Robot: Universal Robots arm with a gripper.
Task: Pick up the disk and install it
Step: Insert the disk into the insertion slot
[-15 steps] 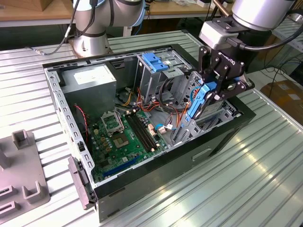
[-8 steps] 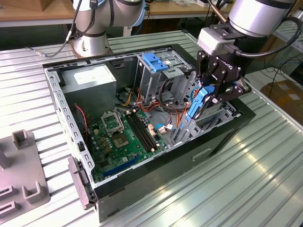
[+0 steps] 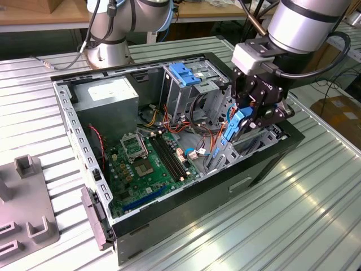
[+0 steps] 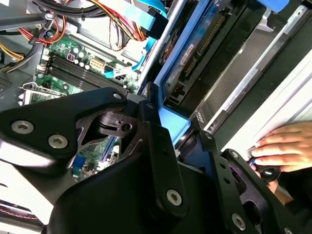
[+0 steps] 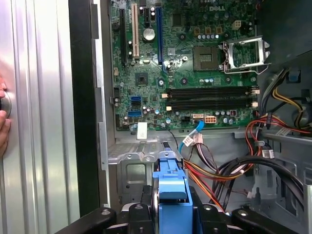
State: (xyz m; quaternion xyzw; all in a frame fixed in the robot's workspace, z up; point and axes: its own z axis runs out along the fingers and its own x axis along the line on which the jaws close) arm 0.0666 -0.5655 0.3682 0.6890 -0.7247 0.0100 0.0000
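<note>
In the exterior view, the pincer [image 3: 241, 119] clamps the disk [image 3: 224, 148] on edge, tilted down into the open computer case [image 3: 73, 130], seemingly to slide into its bay. In the second wrist view, fingers [image 4: 157, 146] pinch its blue rail. In the first wrist view, the motherboard [image 5: 195, 73] lies beyond.

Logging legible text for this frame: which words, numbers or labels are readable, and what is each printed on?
Nothing can be quoted with confidence.
motherboard: white printed marks, too small to read.
power supply: a pale label on top, too small to read.
disk, held in the gripper: no readable print on the side that shows.
</note>
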